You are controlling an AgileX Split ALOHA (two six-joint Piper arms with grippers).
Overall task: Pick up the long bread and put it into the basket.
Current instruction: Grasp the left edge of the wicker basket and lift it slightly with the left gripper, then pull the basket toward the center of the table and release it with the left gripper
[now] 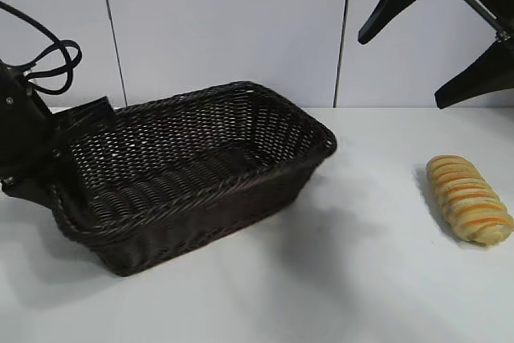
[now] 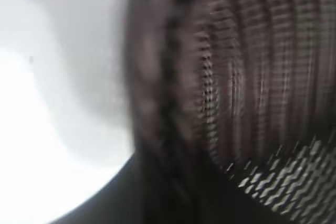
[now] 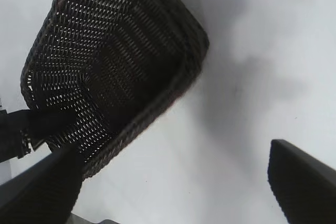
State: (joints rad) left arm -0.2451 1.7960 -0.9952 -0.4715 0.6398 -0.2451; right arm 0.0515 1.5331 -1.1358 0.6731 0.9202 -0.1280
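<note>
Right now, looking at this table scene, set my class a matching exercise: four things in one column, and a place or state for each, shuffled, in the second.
Things:
1. long bread
2. basket
3. right gripper
4. left gripper

Places or states:
A. raised high at the right, fingers spread wide
B. lying on the white table, right of the wicker
C. low at the left, against the wicker's end
D. standing empty, left of centre

Pairs: 1-B, 2-D, 3-A, 4-C

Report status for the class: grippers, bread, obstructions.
Right gripper open, high above long bread. Left gripper at basket end. Bread on table, path clear.
</note>
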